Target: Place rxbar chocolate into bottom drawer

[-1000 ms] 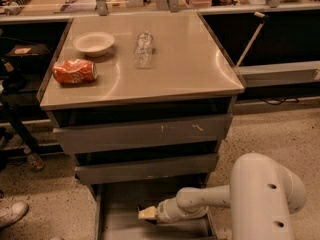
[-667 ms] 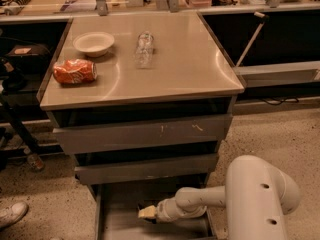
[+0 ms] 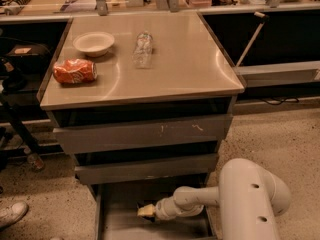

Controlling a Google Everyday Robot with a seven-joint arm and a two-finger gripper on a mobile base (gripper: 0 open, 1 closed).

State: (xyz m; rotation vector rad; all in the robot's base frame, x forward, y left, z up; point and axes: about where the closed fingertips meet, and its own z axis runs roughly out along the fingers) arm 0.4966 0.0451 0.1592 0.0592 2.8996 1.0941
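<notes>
The bottom drawer [image 3: 120, 199] is pulled open at the foot of the grey cabinet, and its flat grey floor shows. My white arm reaches into it from the right. The gripper [image 3: 145, 211] sits low over the drawer floor near the middle, its pale tip pointing left. I cannot tell where the rxbar chocolate is; a small dark patch lies just under the gripper tip, and I cannot tell what it is.
On the cabinet top [image 3: 190, 69] lie a crushed orange can [image 3: 74, 71], a white bowl [image 3: 93, 42] and a clear plastic bottle [image 3: 142, 49]. The two upper drawers [image 3: 145, 134] are nearly shut. A shoe [image 3: 11, 214] shows at the lower left. Shelving stands on both sides.
The arm's large white housing has shifted slightly left. The gripper stays at about the same spot over the drawer floor.
</notes>
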